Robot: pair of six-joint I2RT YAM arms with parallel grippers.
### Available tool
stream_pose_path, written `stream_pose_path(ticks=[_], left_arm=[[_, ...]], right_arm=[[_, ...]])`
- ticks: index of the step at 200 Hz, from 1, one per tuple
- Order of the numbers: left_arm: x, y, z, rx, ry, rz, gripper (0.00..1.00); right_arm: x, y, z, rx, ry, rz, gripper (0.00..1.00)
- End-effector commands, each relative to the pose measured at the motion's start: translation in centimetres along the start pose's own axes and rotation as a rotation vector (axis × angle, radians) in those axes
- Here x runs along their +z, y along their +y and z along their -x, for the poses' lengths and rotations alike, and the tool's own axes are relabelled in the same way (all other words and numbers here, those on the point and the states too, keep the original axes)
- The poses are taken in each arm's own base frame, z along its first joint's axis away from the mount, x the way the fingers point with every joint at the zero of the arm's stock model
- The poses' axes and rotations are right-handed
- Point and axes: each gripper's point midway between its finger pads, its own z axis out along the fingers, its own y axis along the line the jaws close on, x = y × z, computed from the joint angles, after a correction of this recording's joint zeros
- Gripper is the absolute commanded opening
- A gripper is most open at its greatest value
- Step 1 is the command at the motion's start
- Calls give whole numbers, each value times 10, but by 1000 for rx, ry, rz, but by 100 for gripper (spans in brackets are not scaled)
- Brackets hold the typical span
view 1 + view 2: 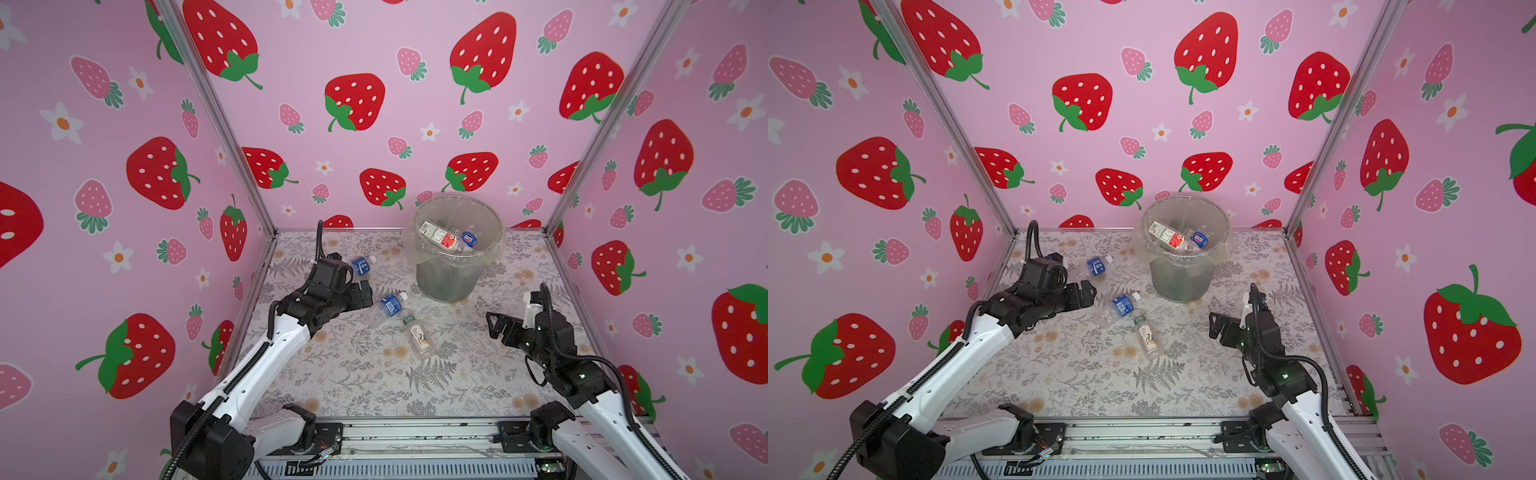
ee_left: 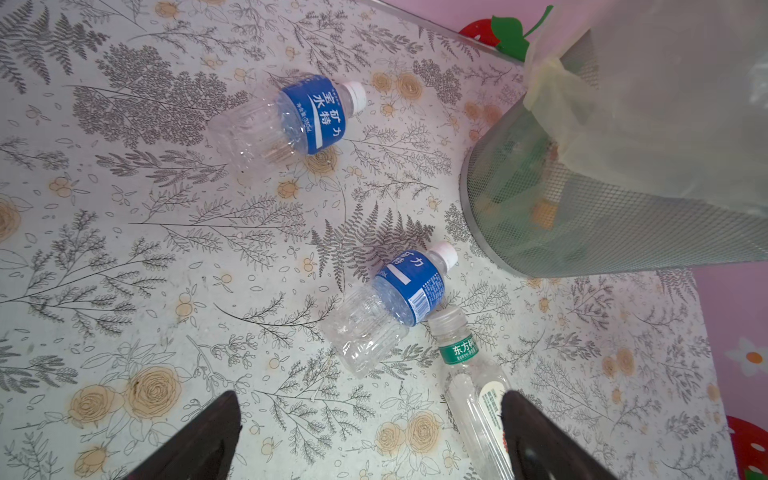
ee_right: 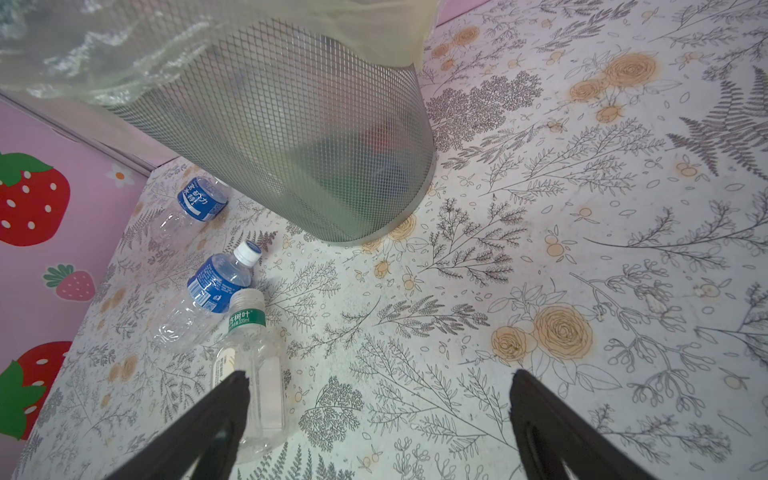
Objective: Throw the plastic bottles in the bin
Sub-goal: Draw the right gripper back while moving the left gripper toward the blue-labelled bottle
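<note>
Three plastic bottles lie on the floral table left of the bin (image 1: 444, 282) (image 1: 1177, 282). Two are clear with blue labels (image 1: 362, 265) (image 1: 388, 307). The third (image 1: 417, 334) has a green band, and its cap touches the nearer blue one. Inside the bin lie a red-and-white labelled bottle (image 1: 438, 235) and a blue-labelled one (image 1: 468, 239). My left gripper (image 1: 359, 293) (image 2: 370, 397) hovers open near the two blue-labelled bottles (image 2: 299, 118) (image 2: 399, 303). My right gripper (image 1: 496, 326) (image 3: 380, 374) stands open and empty to the right of the green-banded bottle (image 3: 249, 357).
The bin is grey mesh (image 3: 311, 137) with a clear bag (image 2: 623, 124) folded over its rim, and it stands at the back of the table. Pink strawberry-print walls with metal corner posts (image 1: 232, 137) close in three sides. A metal rail (image 1: 415, 432) runs along the front edge.
</note>
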Motion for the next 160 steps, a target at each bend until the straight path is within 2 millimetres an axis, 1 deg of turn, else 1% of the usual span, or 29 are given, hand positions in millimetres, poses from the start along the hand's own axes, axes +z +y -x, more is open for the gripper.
stream_pose_path(ticks=[1,22,40,52,88,104,122,132,143,160], left_arm=[[5,-24,6,109,38,-76,99],[11,-23,5,166,76,-42,99],[19,-19,4,150,67,-26,99],[26,-20,3,146,65,-38,99],[43,-16,-5,239,108,-15,99],[50,-14,-3,266,115,2,99],[61,-4,-3,239,138,69,99],[67,-4,-9,257,199,74,99],[74,-10,-18,284,261,49,99],[85,-20,-28,335,303,21,99]], right_arm=[[-1,-5,-15,5,34,5,99],[-2,-3,-19,11,38,28,99],[-4,-2,-19,7,37,40,99],[-5,0,-20,6,40,49,99],[-5,3,-25,4,58,77,99],[-5,5,-27,2,62,87,99],[-4,6,-27,2,60,94,99],[-4,6,-28,2,63,96,99],[-4,7,-27,0,63,99,99],[-4,6,-29,0,67,100,99]])
